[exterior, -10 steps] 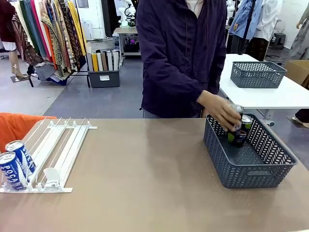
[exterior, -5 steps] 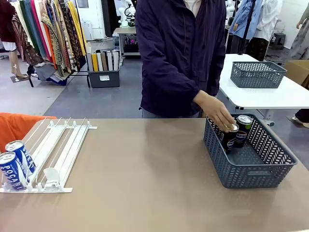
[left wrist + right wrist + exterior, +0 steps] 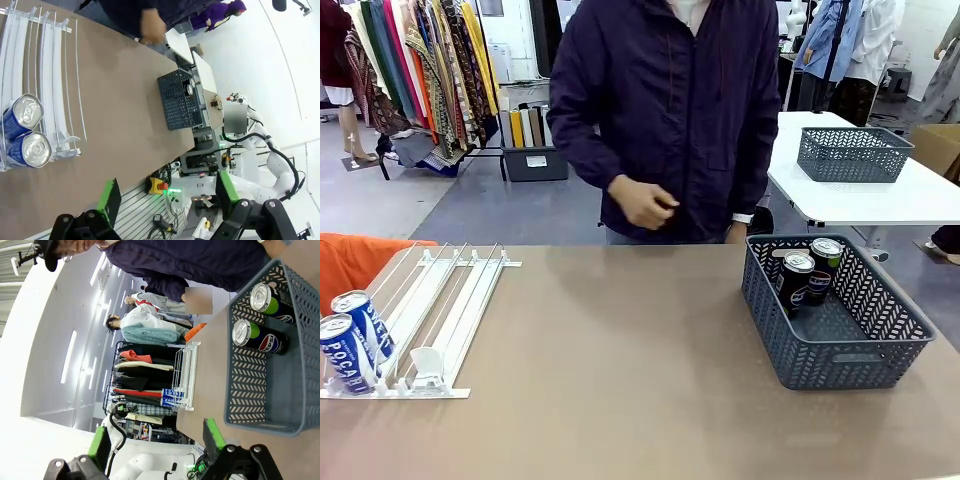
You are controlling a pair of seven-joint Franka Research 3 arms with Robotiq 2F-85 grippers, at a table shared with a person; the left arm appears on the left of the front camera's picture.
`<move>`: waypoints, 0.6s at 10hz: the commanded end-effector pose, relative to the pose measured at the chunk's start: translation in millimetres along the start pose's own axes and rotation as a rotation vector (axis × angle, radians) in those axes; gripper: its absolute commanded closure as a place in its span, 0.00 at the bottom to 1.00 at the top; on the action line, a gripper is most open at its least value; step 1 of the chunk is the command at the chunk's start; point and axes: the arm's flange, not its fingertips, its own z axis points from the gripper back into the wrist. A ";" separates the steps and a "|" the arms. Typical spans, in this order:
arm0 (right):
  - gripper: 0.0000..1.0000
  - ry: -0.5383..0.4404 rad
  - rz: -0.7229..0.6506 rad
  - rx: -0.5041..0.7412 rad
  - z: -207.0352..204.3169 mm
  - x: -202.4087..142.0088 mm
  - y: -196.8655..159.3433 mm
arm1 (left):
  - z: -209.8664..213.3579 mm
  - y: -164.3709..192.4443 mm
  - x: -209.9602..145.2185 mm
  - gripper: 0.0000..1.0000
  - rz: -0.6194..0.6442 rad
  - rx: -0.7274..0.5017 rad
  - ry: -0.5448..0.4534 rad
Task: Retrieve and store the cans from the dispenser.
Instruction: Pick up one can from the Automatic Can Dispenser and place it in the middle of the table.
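Front view: a white rack (image 3: 440,310) of parallel rails is lying at the near left of the brown table (image 3: 620,380), its lanes running from far to near. Two blue-and-white cans (image 3: 355,340) are sitting just beside one another at the near end of the rack's leftmost lanes, silver tops up and tilted slightly. At the right, a dark grey basket (image 3: 840,360) is resting on the table. Two black cans (image 3: 807,275) are standing upright at its far left corner, one just beside the other, and the nearer one is showing a Pepsi mark. A person in a dark jacket is standing at the far side, and one hand (image 3: 642,205) is curling loosely in front of the jacket, above the table's far edge.

Left wrist view: the left gripper (image 3: 167,192) is hanging off the table's near edge, well apart from the rack (image 3: 47,90). Its green-padded fingers are spreading wide with nothing between them. The blue-and-white cans (image 3: 25,132) are showing their tops.

Right wrist view: the right gripper (image 3: 156,439) is hanging well apart from the basket (image 3: 250,390). Its fingers are likewise standing apart and gripping nothing. The black cans (image 3: 262,320) are showing inside the basket.
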 end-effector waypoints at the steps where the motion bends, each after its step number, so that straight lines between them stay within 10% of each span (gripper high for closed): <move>1: 0.00 0.009 0.016 0.003 0.8 -0.6 1.7 | -1.1 0.8 1.4 0.00 -0.021 -0.018 -0.009; 2: 0.00 0.009 0.016 0.003 0.8 -0.6 1.7 | 0.0 0.0 0.0 0.00 0.000 0.000 0.000; 6: 0.00 0.009 0.016 0.003 0.8 -0.6 1.7 | -45.2 -24.7 -28.0 0.00 -0.180 0.846 0.319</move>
